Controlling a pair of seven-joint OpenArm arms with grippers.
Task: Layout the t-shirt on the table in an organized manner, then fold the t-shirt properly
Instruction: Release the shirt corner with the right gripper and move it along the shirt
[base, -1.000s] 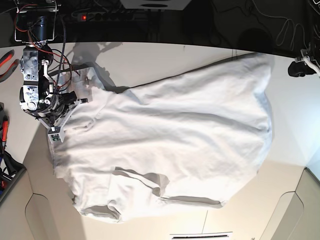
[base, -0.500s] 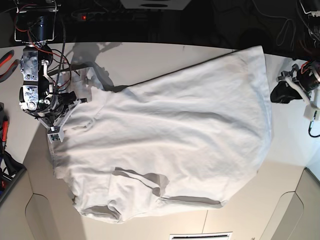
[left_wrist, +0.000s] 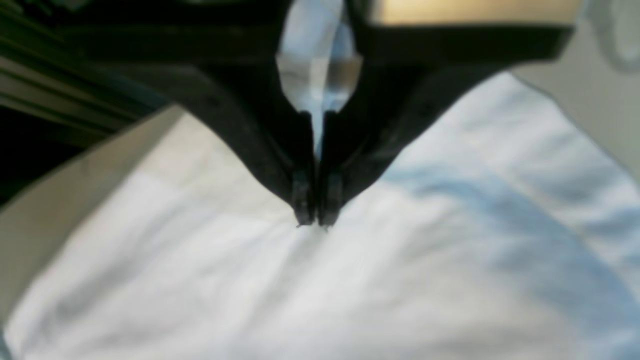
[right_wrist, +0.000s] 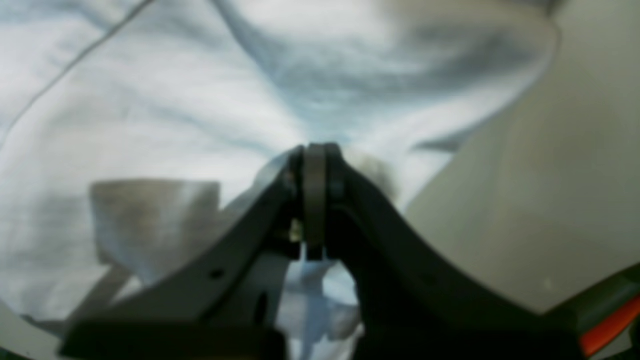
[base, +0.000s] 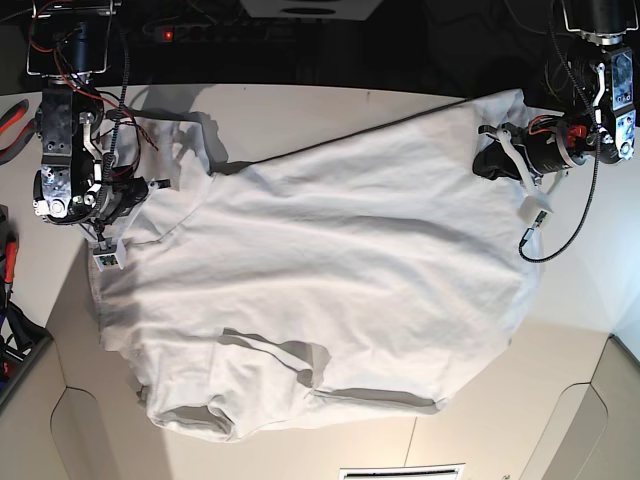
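Left end effector (left_wrist: 314, 220) pinching t-shirt (base: 330, 270); red pliers (base: 12, 125) at table (base: 300, 110) edge.

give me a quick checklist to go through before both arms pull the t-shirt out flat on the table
1. Right gripper shut on the t-shirt: ok, cloth is bunched between its tips.
2. Left gripper gripping cloth: cannot tell; its tips are nearly together at the fabric, but no fold shows between them.
3. The two grips at opposite ends: ok in the base view, the left arm sits at the far right edge of the shirt, the right arm at its far left edge.
4. Shirt lying flat: not ok, a folded flap and sleeve crease the near edge.
5. Shirt fully on the table: cannot tell; the corner by the left gripper lies near the edge.
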